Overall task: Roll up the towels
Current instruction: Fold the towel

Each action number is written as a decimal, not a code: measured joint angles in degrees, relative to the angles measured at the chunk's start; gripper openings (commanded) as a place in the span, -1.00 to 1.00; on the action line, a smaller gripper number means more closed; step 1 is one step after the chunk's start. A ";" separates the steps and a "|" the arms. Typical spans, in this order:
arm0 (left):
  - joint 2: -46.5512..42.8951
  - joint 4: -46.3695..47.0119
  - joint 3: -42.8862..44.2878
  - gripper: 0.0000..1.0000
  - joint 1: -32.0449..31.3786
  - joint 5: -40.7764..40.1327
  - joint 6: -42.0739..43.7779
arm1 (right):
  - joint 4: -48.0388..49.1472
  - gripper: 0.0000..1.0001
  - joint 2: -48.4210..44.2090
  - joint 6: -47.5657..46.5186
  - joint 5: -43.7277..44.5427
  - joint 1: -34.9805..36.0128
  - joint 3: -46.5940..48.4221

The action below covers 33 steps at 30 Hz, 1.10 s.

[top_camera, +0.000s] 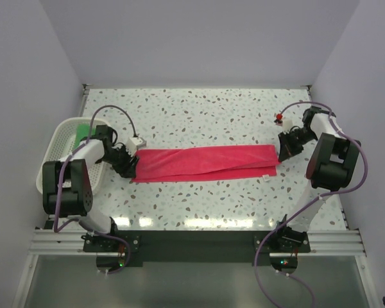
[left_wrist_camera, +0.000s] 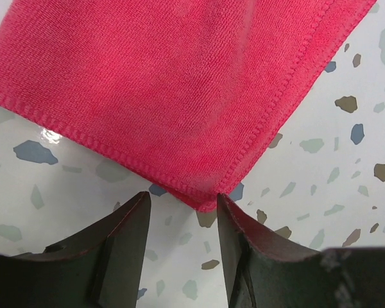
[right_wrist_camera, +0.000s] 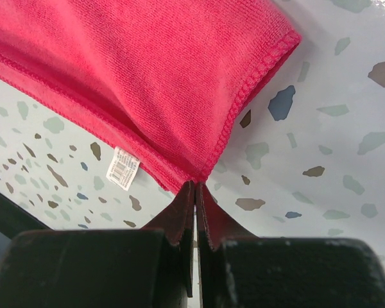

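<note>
- Pink-red towel (top_camera: pixel 205 163) lies folded in a long strip across the counter (top_camera: pixel 205 109), between the arms; a white label (right_wrist_camera: pixel 123 168) shows near its right end
- left claw (left_wrist_camera: pixel 183 200) stands open, jaws apart; the towel's left corner lies flat just at the gap
- right claw (right_wrist_camera: pixel 196 186) is closed, pinching the towel's right corner
- green towel (top_camera: pixel 85 131) sits in the basket (top_camera: pixel 58 144), far left

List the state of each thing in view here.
pink-red towel: folded into a long strip, flat on the table, not rolled.
left gripper: open, towel corner at its tips, not gripped.
right gripper: shut on a corner at the towel's other end.
green towel: in the basket, mostly hidden.
basket: upright at the table's left edge.
</note>
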 measured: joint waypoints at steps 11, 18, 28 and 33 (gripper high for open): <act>0.68 -0.37 -1.03 -0.18 -0.13 0.37 -0.76 | -0.02 -1.00 0.00 -0.02 0.02 0.00 0.00; 0.68 -1.01 -1.03 -0.28 -0.35 1.29 -0.74 | 0.00 -1.00 0.00 0.00 0.02 0.00 0.00; 1.42 -1.31 -1.03 -0.26 -0.74 2.12 -0.81 | 0.02 -1.00 0.00 0.00 0.02 0.00 0.00; 2.29 -1.38 -0.68 -0.35 -0.85 2.36 -1.66 | 0.04 -1.00 0.00 0.00 0.02 0.00 0.00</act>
